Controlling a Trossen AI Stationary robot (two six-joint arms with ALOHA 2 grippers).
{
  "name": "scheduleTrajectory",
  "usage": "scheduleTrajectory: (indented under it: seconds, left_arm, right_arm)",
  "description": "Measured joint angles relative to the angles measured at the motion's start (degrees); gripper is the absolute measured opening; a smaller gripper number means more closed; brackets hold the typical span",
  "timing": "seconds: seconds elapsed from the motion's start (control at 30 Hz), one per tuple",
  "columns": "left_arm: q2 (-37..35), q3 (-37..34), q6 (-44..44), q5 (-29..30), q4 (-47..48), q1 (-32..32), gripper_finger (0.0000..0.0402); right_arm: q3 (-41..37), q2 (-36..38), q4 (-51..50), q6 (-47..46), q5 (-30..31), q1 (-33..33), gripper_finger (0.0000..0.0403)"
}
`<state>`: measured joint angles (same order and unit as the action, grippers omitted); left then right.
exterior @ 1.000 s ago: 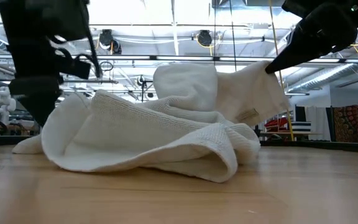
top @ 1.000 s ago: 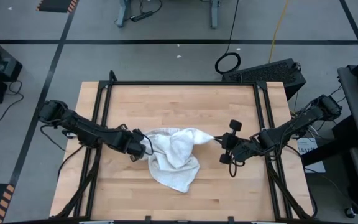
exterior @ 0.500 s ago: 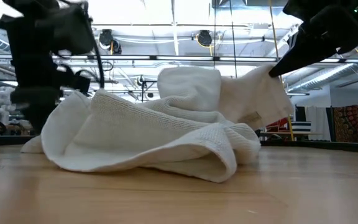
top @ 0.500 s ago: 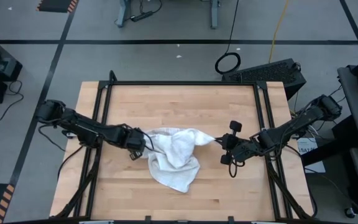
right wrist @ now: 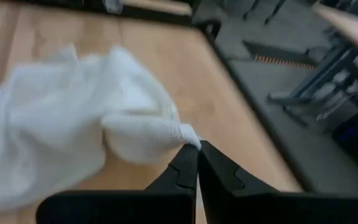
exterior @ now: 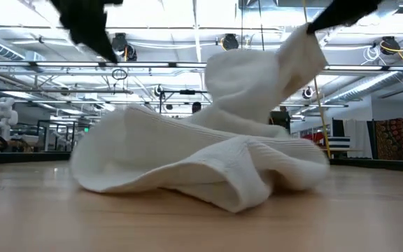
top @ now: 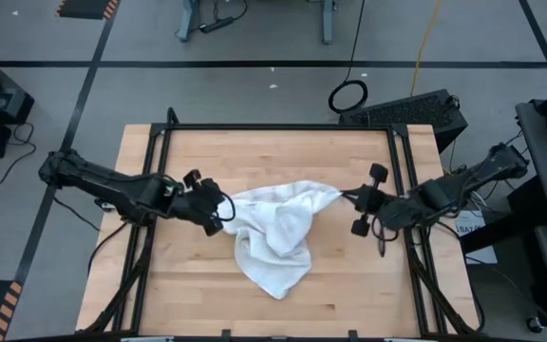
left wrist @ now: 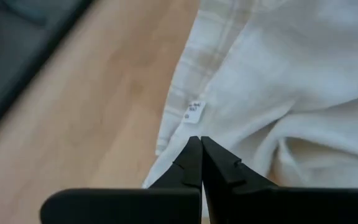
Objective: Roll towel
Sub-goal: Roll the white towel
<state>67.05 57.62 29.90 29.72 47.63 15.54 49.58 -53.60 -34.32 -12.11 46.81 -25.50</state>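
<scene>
At the centre of the high view, my left gripper (top: 218,211) is empty and my right gripper (top: 348,197) pinches a corner of the crumpled towel (top: 273,233), drawing it flat for rolling.

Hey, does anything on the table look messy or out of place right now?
Only the towel: it lies crumpled in a heap mid-table, not flat or rolled. The right claw holds one corner pinched and lifted off the table, and the left claw is shut on nothing, in the air above the towel.
</scene>
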Motion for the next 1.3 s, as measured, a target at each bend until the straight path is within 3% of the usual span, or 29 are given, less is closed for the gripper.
scheduleTrajectory:
  seconds: [0.2, 0.43, 0.67, 0.8, 1.0, 1.2, 1.3]
  left_arm:
    - [-0.44, 3.21, -4.75, 2.68, -0.45, -0.47, 0.0001]
    - [2.69, -4.80, -3.27, 2.94, -9.83, -2.77, 0.0042]
    - [11.92, -8.61, -4.29, -6.64, -24.03, -11.05, 0.0134]
    - [17.40, -8.61, -8.15, -11.29, -30.64, -12.45, 0.0164]
    - [25.99, -8.48, -12.37, -15.68, -38.87, -9.80, 0.0168]
    - [31.01, -8.56, -12.16, -36.20, -38.51, -7.61, 0.0168]
    - [28.25, -8.56, -13.14, -40.75, -37.00, -7.04, 0.0168]
  right_arm:
    - [1.92, 3.61, 3.62, 7.24, 2.87, 1.91, 0.0000]
    - [1.91, 3.91, 3.97, 8.34, 2.71, 2.31, 0.0000]
    - [1.91, 2.48, 3.71, 8.33, 2.33, 2.30, 0.0000]
    - [1.91, 1.50, 2.02, 6.67, 1.78, 2.27, 0.0000]
    - [1.91, 0.57, -0.44, 2.52, -5.83, 2.27, 0.0000]
    - [1.91, -0.17, -3.50, -3.90, -23.22, 2.17, 0.0000]
    - [1.90, -0.78, -5.65, -6.66, -30.84, 2.01, 0.0000]
